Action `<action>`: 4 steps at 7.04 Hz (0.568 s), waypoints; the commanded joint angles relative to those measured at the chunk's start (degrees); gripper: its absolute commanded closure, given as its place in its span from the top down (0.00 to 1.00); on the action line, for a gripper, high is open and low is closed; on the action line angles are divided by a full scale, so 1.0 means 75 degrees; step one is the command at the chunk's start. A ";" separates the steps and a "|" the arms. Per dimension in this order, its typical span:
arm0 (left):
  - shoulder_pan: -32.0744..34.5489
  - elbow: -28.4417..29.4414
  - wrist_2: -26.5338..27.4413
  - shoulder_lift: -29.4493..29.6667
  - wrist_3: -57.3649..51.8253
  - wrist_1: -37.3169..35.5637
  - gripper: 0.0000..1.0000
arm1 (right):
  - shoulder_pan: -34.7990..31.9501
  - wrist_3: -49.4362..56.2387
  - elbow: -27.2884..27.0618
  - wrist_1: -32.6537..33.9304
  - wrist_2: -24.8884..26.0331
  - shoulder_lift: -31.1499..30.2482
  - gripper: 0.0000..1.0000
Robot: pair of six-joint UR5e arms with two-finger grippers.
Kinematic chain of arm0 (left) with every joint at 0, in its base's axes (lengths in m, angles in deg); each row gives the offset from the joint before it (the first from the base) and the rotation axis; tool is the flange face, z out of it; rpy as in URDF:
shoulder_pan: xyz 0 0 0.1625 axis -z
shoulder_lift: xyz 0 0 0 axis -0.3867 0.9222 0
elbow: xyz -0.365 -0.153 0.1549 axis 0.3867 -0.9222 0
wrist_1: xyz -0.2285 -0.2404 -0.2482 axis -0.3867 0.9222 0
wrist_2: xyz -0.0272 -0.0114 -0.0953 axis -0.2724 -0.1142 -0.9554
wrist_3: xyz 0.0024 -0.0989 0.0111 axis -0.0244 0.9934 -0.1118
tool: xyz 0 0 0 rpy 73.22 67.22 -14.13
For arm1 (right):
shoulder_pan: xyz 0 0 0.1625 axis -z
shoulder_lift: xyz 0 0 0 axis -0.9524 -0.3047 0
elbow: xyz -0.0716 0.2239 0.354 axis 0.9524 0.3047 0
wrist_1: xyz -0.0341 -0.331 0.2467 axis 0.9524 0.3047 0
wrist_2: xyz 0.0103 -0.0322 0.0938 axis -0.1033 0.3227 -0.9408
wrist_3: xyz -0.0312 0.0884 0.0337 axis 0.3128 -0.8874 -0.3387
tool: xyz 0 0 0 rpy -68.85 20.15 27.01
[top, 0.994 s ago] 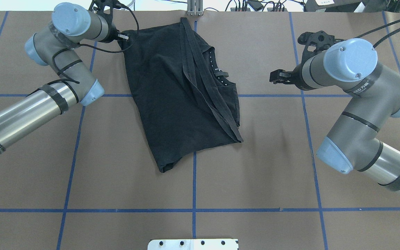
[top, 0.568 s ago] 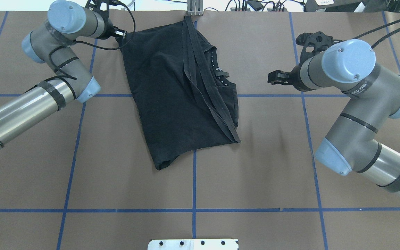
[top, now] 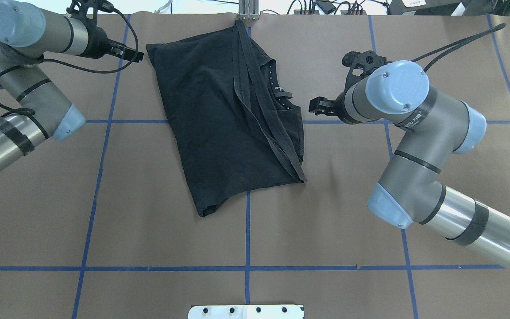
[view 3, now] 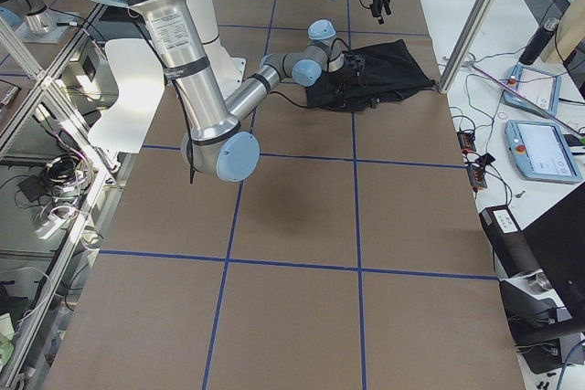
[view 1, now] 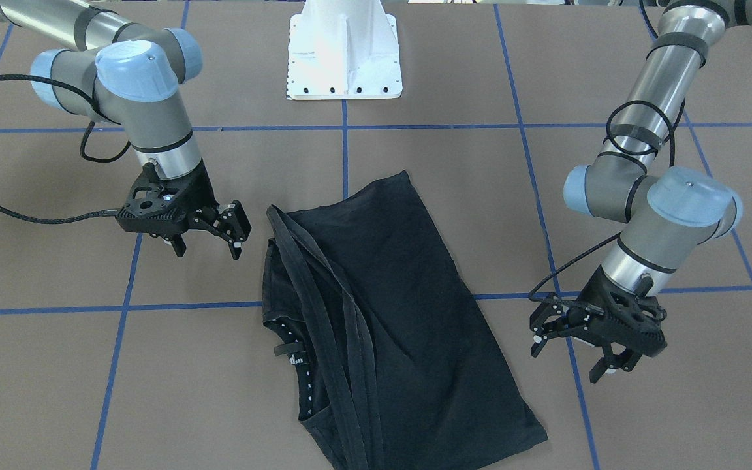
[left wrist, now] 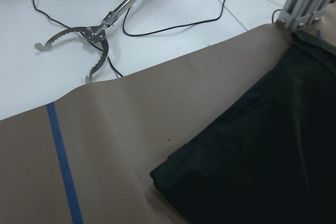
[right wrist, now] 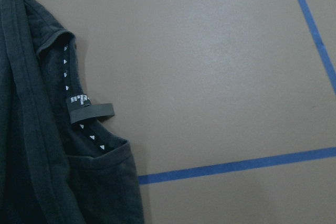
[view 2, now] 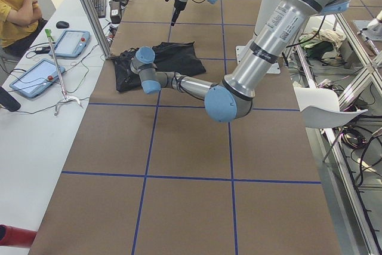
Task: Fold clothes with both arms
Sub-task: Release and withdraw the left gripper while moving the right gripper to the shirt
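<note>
The black T-shirt [top: 210, 119] lies folded lengthwise on the brown table, with its collar and small label [right wrist: 92, 111] at its right edge. Its graphic is hidden. It also shows in the front-facing view [view 1: 402, 307]. My left gripper [top: 130, 51] is open and empty, just left of the shirt's far left corner [left wrist: 236, 171] and apart from it. In the front-facing view it [view 1: 568, 352] hangs low over the table. My right gripper [top: 319, 106] is open and empty, a short way right of the collar. It also shows in the front-facing view [view 1: 209, 251].
The white pedestal base [view 1: 343, 52] stands at the robot's side of the table. A metal post [top: 248, 9] stands at the far edge by the shirt. Beyond that edge are cables, tablets and a grabber tool [left wrist: 94, 35]. A person [view 2: 18, 10] sits there.
My left gripper was at the shirt's far left corner; it has let go and drawn back to the left. The right arm has moved left toward the collar. The shirt lies still.
</note>
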 commanded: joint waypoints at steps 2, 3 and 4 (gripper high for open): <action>-0.0072 -0.1086 -0.0034 -0.0703 0.0667 0.0077 1.00 | 0.0584 -0.1509 0.0783 -0.1025 0.0355 0.0229 0.96; -0.0085 -0.1249 -0.0021 -0.0947 0.0613 0.0228 1.00 | 0.0771 -0.1909 0.0786 -0.1028 0.0575 0.0182 0.94; -0.0096 -0.1402 -0.0010 -0.1240 0.0601 0.0531 1.00 | 0.0924 -0.2261 0.0821 -0.1028 0.0763 0.0159 0.93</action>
